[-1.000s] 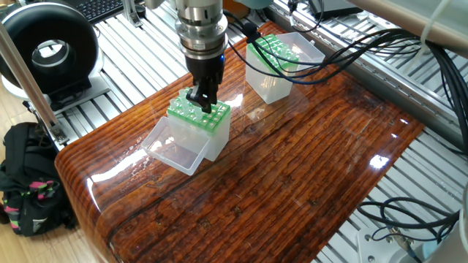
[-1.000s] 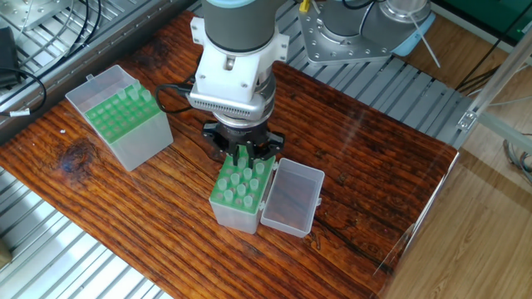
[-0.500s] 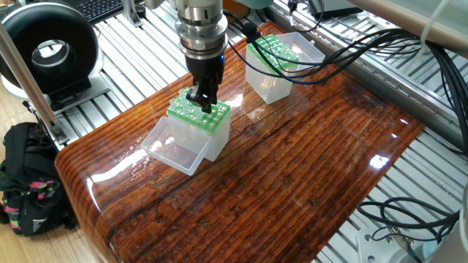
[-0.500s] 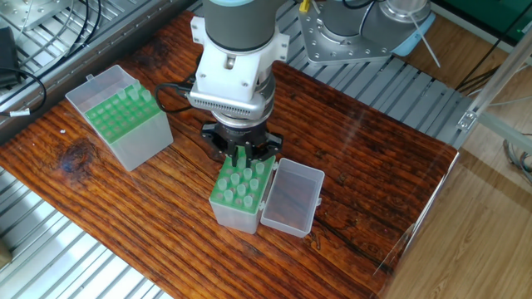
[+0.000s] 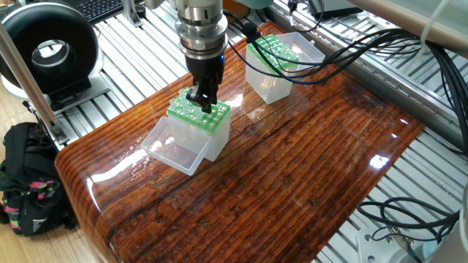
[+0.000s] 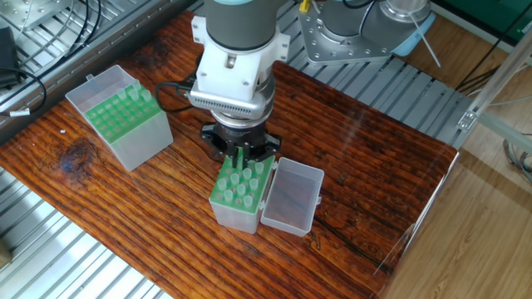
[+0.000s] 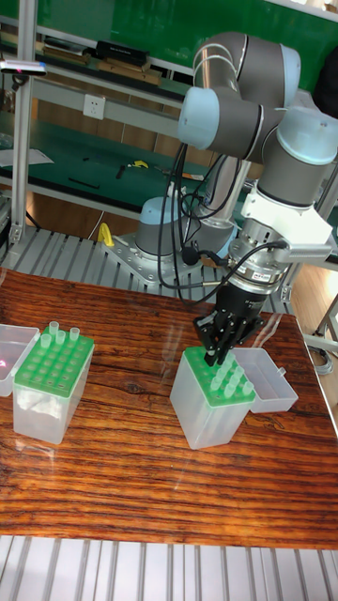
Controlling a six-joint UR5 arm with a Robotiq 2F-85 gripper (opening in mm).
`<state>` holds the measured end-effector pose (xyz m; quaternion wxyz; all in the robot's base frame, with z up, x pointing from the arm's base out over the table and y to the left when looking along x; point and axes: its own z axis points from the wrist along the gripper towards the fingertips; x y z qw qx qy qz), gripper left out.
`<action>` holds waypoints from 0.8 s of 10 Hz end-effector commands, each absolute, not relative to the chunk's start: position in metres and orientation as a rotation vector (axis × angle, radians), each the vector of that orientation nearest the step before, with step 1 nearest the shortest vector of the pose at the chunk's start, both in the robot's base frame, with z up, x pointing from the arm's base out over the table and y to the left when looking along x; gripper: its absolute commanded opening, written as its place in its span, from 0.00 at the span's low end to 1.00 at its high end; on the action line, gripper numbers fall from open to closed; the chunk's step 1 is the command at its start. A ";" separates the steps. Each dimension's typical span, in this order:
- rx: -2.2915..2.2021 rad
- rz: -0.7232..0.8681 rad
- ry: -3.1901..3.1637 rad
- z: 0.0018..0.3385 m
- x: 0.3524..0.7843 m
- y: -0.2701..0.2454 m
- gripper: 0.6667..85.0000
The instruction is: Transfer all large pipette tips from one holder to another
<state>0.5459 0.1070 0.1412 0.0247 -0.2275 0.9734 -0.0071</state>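
At the centre of the other fixed view, the pincer (image 6: 242,154) is pinching a large pipette tip (image 6: 242,158) over the near holder (image 6: 239,193); light, thin-walled, slippery tips are best gripped at the collar.

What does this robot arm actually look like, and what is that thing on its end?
The arm is made of thick silver-grey tubes joined by rounded pale-blue caps. Near its end sits a white block above a ribbed metal collar. Black cables trail from the wrist. The gripper at the tip is small and black, with two slim fingers.
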 end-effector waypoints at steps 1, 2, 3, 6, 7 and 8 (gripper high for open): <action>-0.682 0.008 3.012 0.143 0.545 0.112 0.14; -0.683 0.011 3.014 0.144 0.544 0.112 0.13; -0.679 0.012 3.018 0.144 0.542 0.112 0.09; -0.681 0.023 3.019 0.151 0.540 0.110 0.04; -0.681 0.025 3.019 0.153 0.538 0.110 0.02; -0.681 0.028 3.020 0.155 0.537 0.110 0.02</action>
